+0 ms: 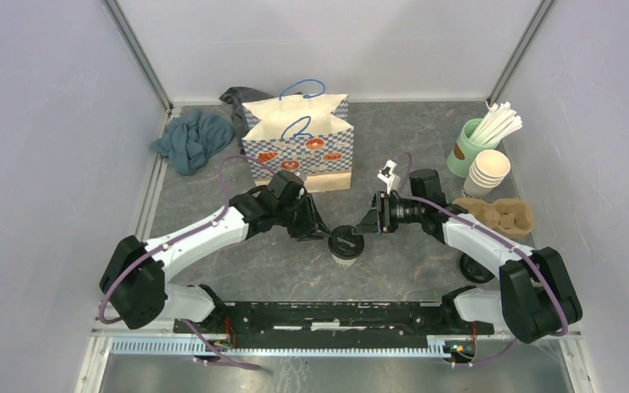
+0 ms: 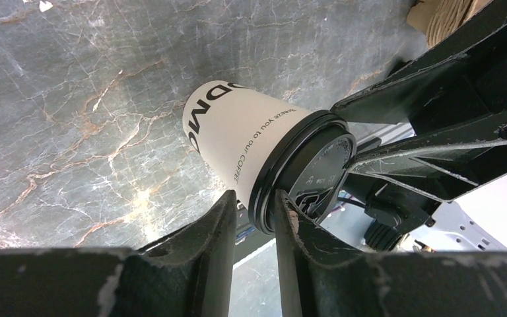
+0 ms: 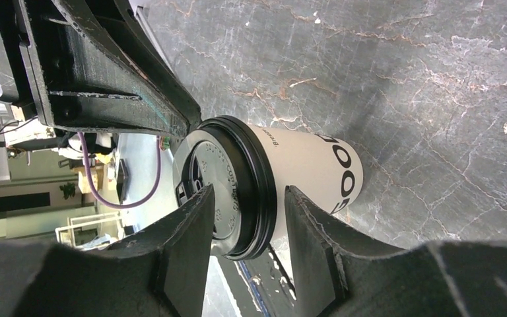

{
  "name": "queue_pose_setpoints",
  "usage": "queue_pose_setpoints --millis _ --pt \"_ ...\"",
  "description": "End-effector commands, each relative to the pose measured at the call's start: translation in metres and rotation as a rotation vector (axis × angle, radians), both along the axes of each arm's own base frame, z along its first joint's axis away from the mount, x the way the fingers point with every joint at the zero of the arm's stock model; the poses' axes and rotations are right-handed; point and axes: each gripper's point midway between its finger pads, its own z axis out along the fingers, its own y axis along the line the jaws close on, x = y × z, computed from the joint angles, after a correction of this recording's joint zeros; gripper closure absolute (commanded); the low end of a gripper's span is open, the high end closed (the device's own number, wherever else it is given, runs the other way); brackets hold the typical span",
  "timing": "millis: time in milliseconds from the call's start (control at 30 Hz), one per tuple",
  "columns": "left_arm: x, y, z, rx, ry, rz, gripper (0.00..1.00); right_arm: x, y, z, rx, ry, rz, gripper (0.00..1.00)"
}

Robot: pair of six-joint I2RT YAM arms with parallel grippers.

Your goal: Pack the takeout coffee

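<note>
Left pincer (image 2: pixel 256 198) straddles the lid (image 2: pixel 317 172) rim of the takeout coffee (image 1: pixel 346 244), whether clamped I cannot tell; right pincer (image 3: pixel 249 191) stands apart astride that lid. It stands upright on the bench (image 1: pixel 409 270) between them. Beyond, the paper bag (image 1: pixel 299 147) waits: coffee not yet inside

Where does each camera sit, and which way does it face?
Top external: above, behind the bases, looking down on the grey marbled table; both arms, left hand and right hand flanking the cream paper cup with black plastic lid.
Left wrist: on the left arm, looking past its fingers at the cup.
Right wrist: same from the right arm.
Shared: the cup.
</note>
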Motion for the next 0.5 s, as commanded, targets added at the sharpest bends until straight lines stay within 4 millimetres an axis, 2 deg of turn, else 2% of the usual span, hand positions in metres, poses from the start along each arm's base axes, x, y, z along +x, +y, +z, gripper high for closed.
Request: queue_pose_setpoints --millis 0,267,467 --pt "-0.003 -0.004 -0.004 -0.02 0.023 -0.018 0.65 -0.002 0.001 -0.002 0.005 -0.022 0.014 0.51" --pt "-0.012 0.006 -0.032 0.06 0.057 -0.039 0.67 -0.004 -0.002 -0.014 -0.013 -0.012 -0.003 0.53" --pt "-0.024 0.021 -0.057 0.151 0.064 -0.049 0.69 -0.012 -0.008 -0.034 -0.04 0.009 -0.017 0.53"
